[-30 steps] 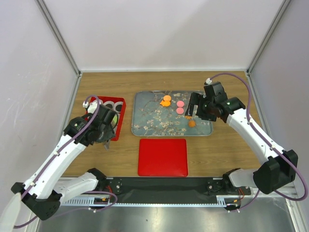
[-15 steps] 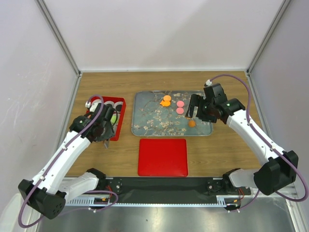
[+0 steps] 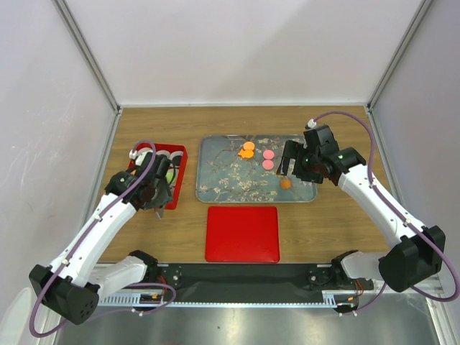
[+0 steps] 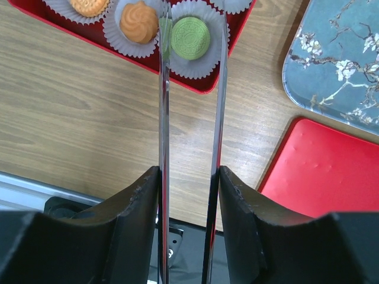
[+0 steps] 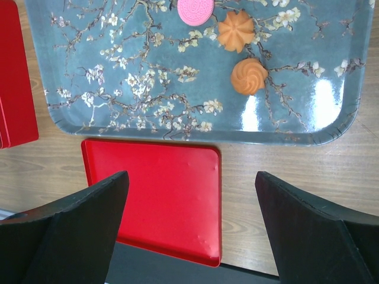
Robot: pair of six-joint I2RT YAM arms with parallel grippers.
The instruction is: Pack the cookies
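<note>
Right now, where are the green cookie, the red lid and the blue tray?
green cookie (image 4: 190, 36): left wrist view, centre of its top.
red lid (image 5: 157, 195): right wrist view, middle of its flat face.
blue tray (image 5: 106, 77): right wrist view, bare patterned floor.

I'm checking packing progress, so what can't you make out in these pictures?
Red rectangular box: cut off by the left wrist view's top edge; left arm mostly covers it from above, so its contents cannot be counted.
Pink round cookie: clipped by right wrist view's top edge.
</note>
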